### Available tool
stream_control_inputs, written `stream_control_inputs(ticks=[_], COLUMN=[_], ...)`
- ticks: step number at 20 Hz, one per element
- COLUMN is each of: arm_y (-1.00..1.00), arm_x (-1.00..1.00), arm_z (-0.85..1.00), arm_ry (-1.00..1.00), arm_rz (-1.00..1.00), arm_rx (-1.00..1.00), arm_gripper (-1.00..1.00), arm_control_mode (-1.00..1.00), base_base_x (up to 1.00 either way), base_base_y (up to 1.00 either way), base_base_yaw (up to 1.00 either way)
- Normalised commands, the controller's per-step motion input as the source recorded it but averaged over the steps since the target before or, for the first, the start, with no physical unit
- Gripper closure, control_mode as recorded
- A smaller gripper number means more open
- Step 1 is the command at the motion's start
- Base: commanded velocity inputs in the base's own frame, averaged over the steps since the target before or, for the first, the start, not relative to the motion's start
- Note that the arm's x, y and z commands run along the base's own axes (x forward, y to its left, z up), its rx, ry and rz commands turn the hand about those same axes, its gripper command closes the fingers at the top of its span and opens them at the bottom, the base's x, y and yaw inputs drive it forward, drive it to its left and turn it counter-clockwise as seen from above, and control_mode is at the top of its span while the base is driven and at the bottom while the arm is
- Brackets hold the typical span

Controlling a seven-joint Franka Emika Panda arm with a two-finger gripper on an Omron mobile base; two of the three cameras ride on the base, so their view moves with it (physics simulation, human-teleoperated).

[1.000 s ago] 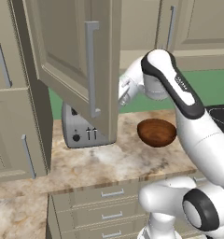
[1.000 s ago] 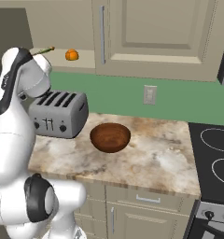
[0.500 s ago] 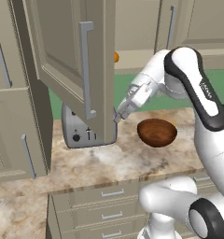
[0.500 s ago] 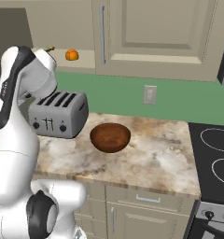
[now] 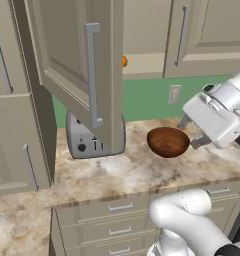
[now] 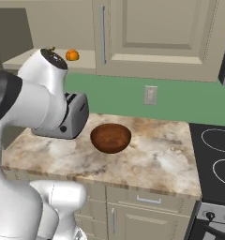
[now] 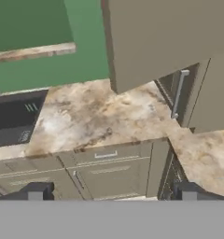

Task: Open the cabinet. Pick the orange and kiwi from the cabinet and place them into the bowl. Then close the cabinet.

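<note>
The cabinet (image 5: 62, 55) has its left door swung wide open, with the silver bar handle (image 5: 92, 75) facing me; its right door (image 6: 156, 33) is shut. The orange (image 5: 124, 61) sits on the cabinet's bottom shelf and also shows as the orange (image 6: 72, 55) just past my arm. The kiwi is hidden. On the counter stands the reddish-brown bowl (image 5: 167, 141), seen too as the bowl (image 6: 110, 137). My gripper (image 5: 190, 133) hovers well away from the bowl, open and empty. In the hand view the gripper (image 7: 111, 192) has its tips far apart.
A silver toaster (image 5: 87, 142) stands left of the bowl, under the open door. A stove top (image 6: 217, 154) lies at the counter's right end. A wall outlet (image 6: 150, 95) is on the green backsplash. Drawers (image 5: 117, 220) run below the counter.
My arm has swung away from the open door's edge, right and down, so the hand is now well away from the bowl. The door stays open and the gripper stays open.
</note>
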Motion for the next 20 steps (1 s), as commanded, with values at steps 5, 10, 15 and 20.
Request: stream_control_inputs(ticks=[5, 10, 15, 20], arm_y=[-0.82, -0.48, -0.33, -0.09], arm_x=[-0.19, 0.00, -0.04, -0.03], arm_z=[0.61, 0.70, 0.44, 0.13], arm_ry=[-0.62, -0.53, -0.37, -0.21], arm_rz=[-0.24, -0.20, -0.16, -0.09], arm_rx=[0.06, 0.21, 0.35, 0.29], arm_gripper=[-1.00, -1.00, -1.00, -1.00], arm_control_mode=[-1.00, -1.00, -1.00, -1.00], base_base_x=[0.00, 0.00, 0.00, 0.00], base_base_y=[0.00, 0.00, 0.00, 0.00], base_base_yaw=[0.00, 0.00, 0.00, 0.00])
